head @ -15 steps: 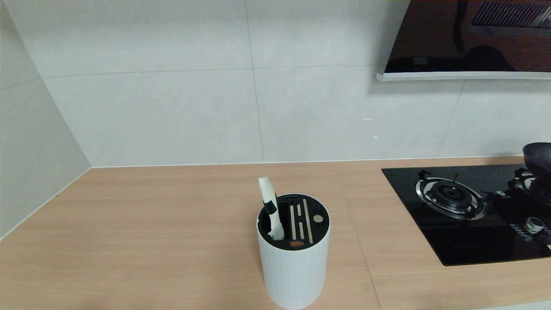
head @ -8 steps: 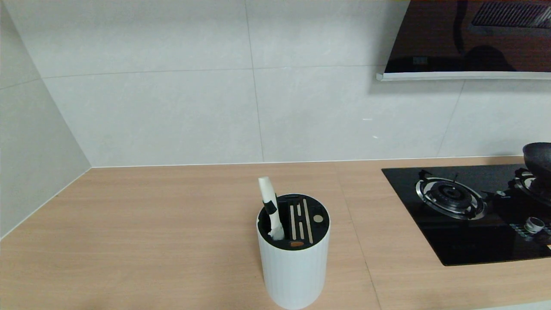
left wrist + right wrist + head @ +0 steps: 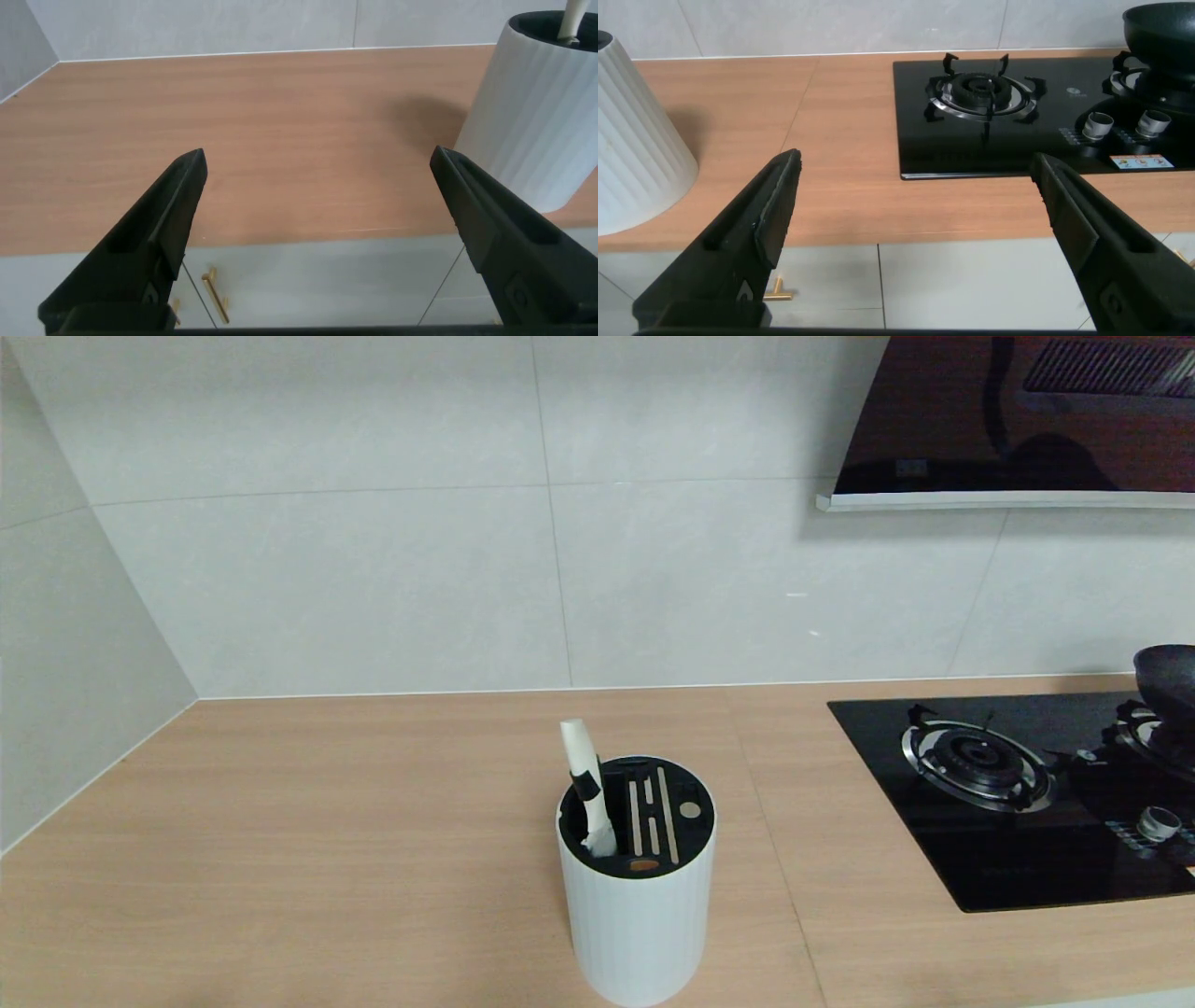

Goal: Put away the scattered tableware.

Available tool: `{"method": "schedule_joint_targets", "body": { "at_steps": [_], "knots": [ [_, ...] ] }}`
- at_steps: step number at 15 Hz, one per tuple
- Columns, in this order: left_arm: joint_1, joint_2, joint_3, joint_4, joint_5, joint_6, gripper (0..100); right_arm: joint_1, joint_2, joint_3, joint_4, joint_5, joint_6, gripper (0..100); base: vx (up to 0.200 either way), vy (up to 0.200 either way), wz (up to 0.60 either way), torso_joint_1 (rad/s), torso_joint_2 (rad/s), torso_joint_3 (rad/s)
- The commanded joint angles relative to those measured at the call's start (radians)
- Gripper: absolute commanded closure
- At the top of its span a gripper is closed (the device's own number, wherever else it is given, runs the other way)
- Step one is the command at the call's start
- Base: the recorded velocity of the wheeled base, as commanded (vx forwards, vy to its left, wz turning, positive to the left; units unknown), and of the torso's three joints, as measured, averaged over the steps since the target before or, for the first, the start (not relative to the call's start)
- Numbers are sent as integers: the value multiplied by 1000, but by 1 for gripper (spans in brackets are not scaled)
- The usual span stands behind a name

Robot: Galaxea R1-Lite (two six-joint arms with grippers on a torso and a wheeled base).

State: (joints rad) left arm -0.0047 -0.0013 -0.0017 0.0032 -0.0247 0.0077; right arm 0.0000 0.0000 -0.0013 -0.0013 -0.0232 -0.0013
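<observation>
Well, both claws gape wide and grip nothing: the left claw [image 3: 316,159] and right claw [image 3: 915,161] hang before the front edge of the worktop [image 3: 327,821]. A white ribbed holder [image 3: 637,915] stands on it, a white, black-banded utensil handle [image 3: 583,770] poking from its nine-o'clock compartment, tilted toward eleven.

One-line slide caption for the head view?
White holder with one utensil on a wooden counter, gas stove to its right.

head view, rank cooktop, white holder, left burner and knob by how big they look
1. cooktop, largest, though cut off at the edge
2. white holder, helped by nearness to the camera
3. left burner
4. knob, smallest
</observation>
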Motion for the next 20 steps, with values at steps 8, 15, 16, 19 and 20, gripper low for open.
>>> {"method": "schedule_joint_targets", "body": {
  "at_steps": [8,15,16,19,20],
  "knots": [
    [0,1,0,0,0,0,0,0,2,0,0,0,0,0,0,0,0,0,0,0],
    [0,1,0,0,0,0,0,0,2,1,0,0,0,0,0,0,0,0,0,0],
    [0,1,0,0,0,0,0,0,2,1,0,0,0,0,0,0,0,0,0,0],
    [0,1,0,0,0,0,0,0,2,0,0,0,0,0,0,0,0,0,0,0],
    [0,1,0,0,2,0,0,0,2,1,0,0,0,0,0,0,0,0,0,0]
  ]
}}
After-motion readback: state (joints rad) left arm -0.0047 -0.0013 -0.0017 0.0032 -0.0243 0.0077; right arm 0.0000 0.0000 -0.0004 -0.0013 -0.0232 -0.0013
